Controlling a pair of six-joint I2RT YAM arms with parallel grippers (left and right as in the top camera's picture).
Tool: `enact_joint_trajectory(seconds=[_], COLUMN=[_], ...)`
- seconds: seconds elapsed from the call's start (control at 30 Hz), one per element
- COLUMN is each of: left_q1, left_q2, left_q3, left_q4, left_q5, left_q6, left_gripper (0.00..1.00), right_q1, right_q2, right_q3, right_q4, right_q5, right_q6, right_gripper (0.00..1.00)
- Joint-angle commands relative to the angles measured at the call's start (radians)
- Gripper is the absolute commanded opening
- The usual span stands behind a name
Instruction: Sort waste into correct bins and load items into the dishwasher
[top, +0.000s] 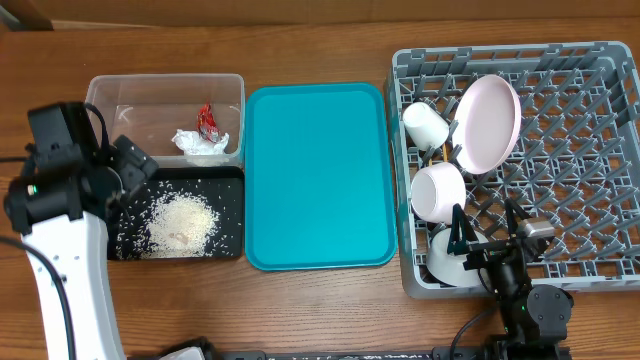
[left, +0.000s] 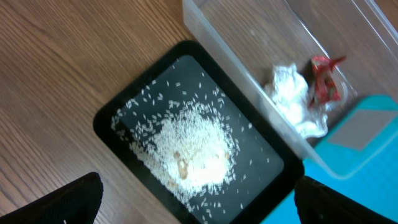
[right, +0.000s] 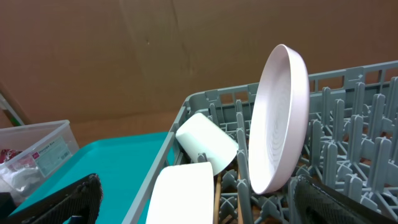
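Note:
The clear tub (top: 165, 92) holds the red wrapper (top: 207, 119) and the white tissue (top: 200, 143). In front of it the black tray (top: 228, 178) carries a heap of rice (top: 182, 222). My left gripper (top: 135, 165) hovers open over the tray's left end, nothing between its fingers. In the grey dish rack (top: 580, 150) the pink plate (top: 488, 122) stands on edge, with the white cup (top: 427, 125) and two bowls (top: 438, 193) beside it. A wooden chopstick (right: 217, 199) lies between bowl and plate. My right gripper (top: 487, 232) is open at the rack's front, beside the bowls.
The large teal tray (top: 318, 175) lies bare between the bins and the rack. The rack's right half holds only upright pegs. Bare wooden tabletop (top: 300, 50) runs along the back, and a brown wall shows behind the rack in the right wrist view.

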Motion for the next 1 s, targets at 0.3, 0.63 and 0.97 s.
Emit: enact_joint_trajectory(seconds=[0.3, 0.63, 0.97], left_q1=[-0.209, -0.235, -0.235], left_q2=[-0.519, -0.881, -1.042], left_q3=[-0.362, -0.587, -0.911], left_q4=[-0.002, -0.024, 0.658], left_q5=[0.004, -0.011, 0.091], left_q6=[-0.012, -0.001, -0.009], left_gripper=[1.0, 1.0, 1.0], right_q1=[-0.003, -0.003, -0.003], right_q2=[-0.012, -0.012, -0.012], right_q3=[-0.011, -0.011, -0.011], right_q4=[0.003, 0.003, 0.004], right_q5=[0.002, 0.002, 0.002], right_q6=[-0.003, -0.002, -0.003], right_gripper=[1.0, 1.0, 1.0])
